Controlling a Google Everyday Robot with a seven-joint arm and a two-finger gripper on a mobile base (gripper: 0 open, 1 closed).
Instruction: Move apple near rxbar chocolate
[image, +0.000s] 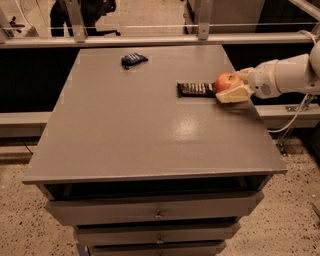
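Note:
The apple (225, 81), red-orange and round, sits between the fingers of my gripper (231, 86) near the table's right edge. The gripper comes in from the right on a white arm and is opening around the apple. One pale finger (233, 94) lies in front of the apple, the other behind it. The rxbar chocolate (195, 89), a flat dark bar with pale lettering, lies on the table just left of the apple, its right end touching or almost touching it. I cannot tell whether the apple rests on the table.
A small dark blue wrinkly packet (133, 60) lies at the table's far left-middle. The grey table (140, 135) has drawers below its front edge. A metal rail (150, 40) runs behind the table. A cable hangs at the right.

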